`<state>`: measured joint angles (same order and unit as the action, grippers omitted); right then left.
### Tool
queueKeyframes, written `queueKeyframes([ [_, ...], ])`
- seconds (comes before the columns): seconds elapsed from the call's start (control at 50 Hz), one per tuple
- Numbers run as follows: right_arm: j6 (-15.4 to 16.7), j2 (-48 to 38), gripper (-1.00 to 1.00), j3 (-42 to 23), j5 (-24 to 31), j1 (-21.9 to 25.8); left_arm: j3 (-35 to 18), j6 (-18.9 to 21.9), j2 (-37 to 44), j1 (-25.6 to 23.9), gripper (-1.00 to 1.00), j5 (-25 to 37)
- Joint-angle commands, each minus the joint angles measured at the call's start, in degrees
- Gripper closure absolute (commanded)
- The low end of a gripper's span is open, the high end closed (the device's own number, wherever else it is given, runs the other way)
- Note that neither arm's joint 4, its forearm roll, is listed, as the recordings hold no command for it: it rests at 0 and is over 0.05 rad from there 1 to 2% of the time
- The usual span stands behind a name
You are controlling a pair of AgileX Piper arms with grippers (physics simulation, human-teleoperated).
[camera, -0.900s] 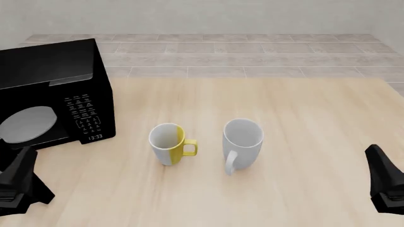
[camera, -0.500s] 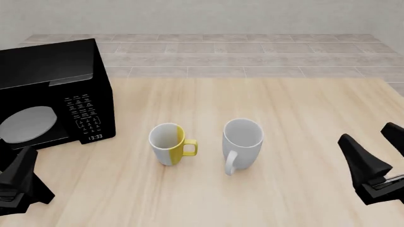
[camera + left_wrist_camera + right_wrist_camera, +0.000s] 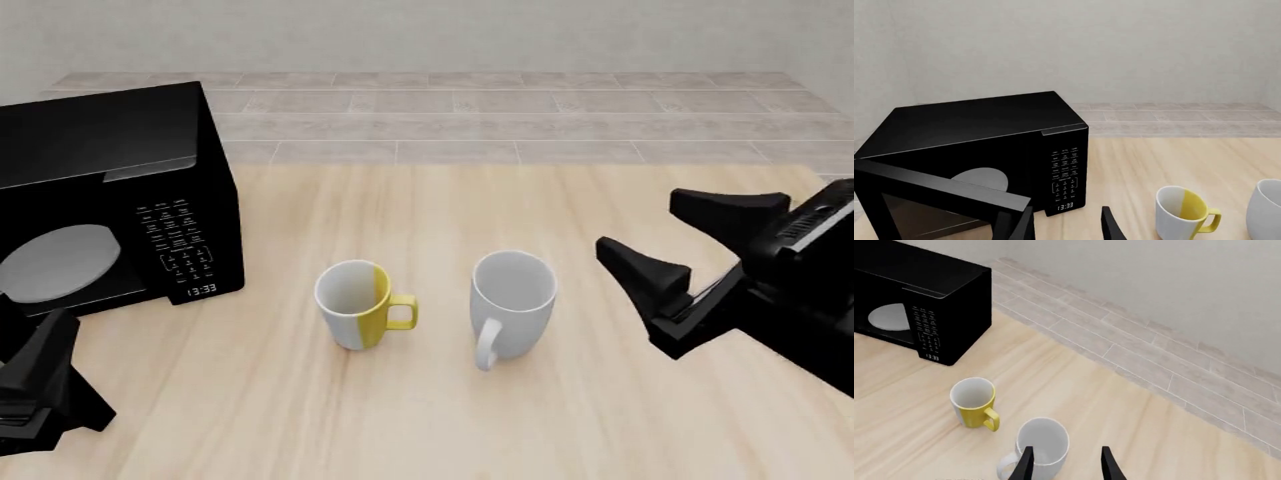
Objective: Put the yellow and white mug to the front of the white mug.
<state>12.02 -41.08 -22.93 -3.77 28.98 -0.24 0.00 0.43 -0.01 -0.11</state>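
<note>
We counted two mugs, one yellow and white mug and one white mug, one microwave, and two grippers.

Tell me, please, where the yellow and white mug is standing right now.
In the front view, the yellow and white mug stands upright on the table, left of the white mug and right of the microwave, apart from both.

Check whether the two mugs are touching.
Apart. The front view shows bare table between the yellow mug's handle and the white mug.
</note>
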Motion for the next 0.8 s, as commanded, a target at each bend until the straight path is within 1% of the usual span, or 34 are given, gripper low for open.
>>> queueKeyframes([
  [0.02,2.57,-10.97,-1.0,-10.98,6.42,5.35,0.0,0.0,0.0,-0.01,-1.0,0.0],
  [0.1,2.88,-13.13,-1.0,-12.75,7.73,6.22,0.0,0.0,0.0,0.0,-1.0,0.0],
  [0.14,2.68,-15.66,-1.0,-13.86,8.8,8.3,0.0,0.0,0.0,0.01,-1.0,0.0],
  [0.2,2.84,-18.65,-1.0,-15.09,9.38,8.99,0.0,0.0,0.0,0.0,-1.0,0.0],
  [0.22,2.34,-19.19,-1.0,-15.54,9.61,9.46,0.0,0.0,0.0,0.01,-1.0,0.0],
  [0.26,2.65,-21.85,-1.0,-17.21,10.46,10.05,0.0,0.0,-0.01,0.0,-1.0,0.0],
  [0.32,3.52,-24.25,-1.0,-19.49,11.65,9.89,0.0,0.0,-0.01,0.01,-1.0,0.0],
  [0.52,4.23,-29.34,-1.0,-24.91,15.45,11.28,0.0,0.0,0.0,-0.01,-1.0,0.0],
  [0.66,4.93,-32.59,-1.0,-29.32,19.98,11.59,0.0,-0.01,0.0,0.0,-1.0,0.0],
  [0.76,2.04,-34.33,-1.0,-31.05,22.76,14.34,0.0,-0.01,0.0,0.02,-1.0,0.0],
  [0.8,2.21,-35.55,-1.0,-31.34,23.06,14.25,0.0,-0.01,0.0,0.01,-1.0,0.0],
])
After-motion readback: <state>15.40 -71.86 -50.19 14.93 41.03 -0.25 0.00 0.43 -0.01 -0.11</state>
